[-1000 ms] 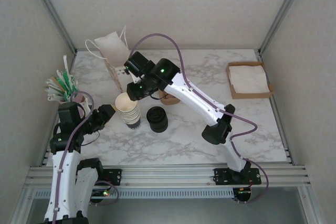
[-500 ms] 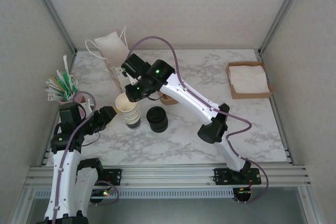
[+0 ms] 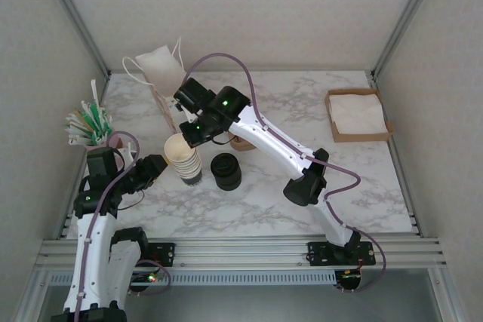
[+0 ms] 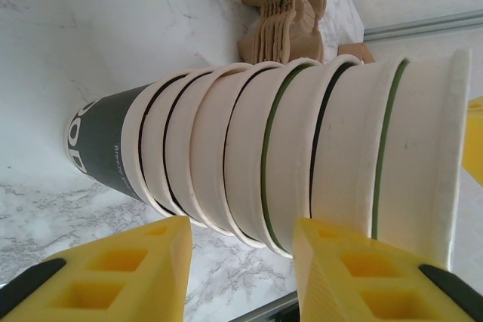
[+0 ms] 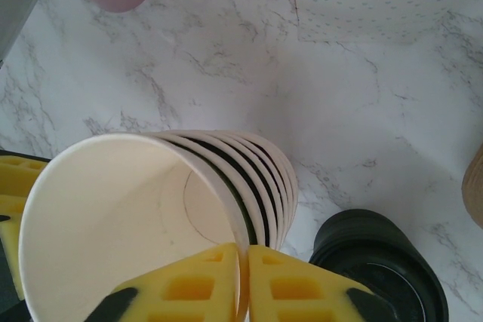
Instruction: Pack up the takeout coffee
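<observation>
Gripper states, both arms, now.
Left gripper: open, facing the stack of paper cups.
Right gripper: shut on the rim of the top cup.

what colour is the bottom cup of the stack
Bottom cup dark green, pale lettering; left wrist view.

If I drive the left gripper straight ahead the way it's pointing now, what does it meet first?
The stack of paper cups: its side wall sits right ahead of the left gripper, in line with its open fingers. Remaining distance is hard to judge. The right gripper pinches its top rim.
</observation>
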Tool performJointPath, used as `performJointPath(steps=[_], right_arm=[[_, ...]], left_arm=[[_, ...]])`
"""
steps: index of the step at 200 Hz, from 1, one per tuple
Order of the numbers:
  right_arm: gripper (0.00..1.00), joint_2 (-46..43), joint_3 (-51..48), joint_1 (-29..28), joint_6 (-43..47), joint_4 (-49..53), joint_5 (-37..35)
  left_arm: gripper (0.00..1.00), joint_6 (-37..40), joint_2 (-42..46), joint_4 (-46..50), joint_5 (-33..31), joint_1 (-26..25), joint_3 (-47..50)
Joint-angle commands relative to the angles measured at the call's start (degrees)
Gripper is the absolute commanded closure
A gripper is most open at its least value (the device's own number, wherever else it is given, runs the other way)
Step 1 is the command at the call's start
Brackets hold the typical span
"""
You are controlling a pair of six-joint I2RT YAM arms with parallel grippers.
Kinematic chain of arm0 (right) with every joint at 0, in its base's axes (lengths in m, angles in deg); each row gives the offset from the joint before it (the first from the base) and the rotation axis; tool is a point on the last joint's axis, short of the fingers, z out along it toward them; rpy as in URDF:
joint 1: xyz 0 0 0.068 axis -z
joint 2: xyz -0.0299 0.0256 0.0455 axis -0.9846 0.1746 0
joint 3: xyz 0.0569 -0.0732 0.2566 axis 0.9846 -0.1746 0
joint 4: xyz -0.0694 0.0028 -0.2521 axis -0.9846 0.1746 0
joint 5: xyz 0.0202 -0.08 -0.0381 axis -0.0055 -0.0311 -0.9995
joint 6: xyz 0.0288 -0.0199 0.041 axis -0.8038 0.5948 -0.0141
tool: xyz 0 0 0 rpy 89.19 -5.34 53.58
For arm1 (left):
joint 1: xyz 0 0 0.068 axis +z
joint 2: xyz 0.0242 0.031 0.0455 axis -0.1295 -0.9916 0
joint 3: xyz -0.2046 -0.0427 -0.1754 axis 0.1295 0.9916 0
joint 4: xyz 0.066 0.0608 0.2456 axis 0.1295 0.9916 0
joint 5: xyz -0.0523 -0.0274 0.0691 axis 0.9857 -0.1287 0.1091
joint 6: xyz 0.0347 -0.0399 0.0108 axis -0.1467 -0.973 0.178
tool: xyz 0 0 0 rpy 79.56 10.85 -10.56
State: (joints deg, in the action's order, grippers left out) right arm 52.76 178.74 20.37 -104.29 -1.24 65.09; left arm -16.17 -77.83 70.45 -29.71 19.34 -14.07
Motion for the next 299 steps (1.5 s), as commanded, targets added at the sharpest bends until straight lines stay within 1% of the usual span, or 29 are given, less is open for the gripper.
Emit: performJointPath(steps=[1,43,155,246,266,299], right_arm=[[0.93,0.46,2.21,-0.36,-0.3,1.28,0.36],[1.0,-0.58,2.3,-0.19,-0.91,0.65,0.52],[1.0,-3.68,2.21,1.36,-3.01,-2.16,4.4],[1.0,-9.32,2.21,2.47,-2.87,-3.16,3.89],[1.0,-11.42,2.3,2.98,-2.99,-3.48,3.72],[1.0,-15.83,2.05,4.07,-2.66,-2.81,1.86]], left_arm=[[0.61,1.56,0.19,0.03,1.25,0.67,0.5],[0.61,2.09,0.17,0.2,1.04,0.67,0.5],[0.6,3.02,-1.17,-0.19,1.14,0.67,0.02],[0.57,3.02,-1.86,0.1,0.48,0.67,-1.87],[0.56,2.69,-1.38,0.2,0.3,0.67,-2.71],[0.5,3.08,-1.73,1.96,-1.28,0.67,-6.78]])
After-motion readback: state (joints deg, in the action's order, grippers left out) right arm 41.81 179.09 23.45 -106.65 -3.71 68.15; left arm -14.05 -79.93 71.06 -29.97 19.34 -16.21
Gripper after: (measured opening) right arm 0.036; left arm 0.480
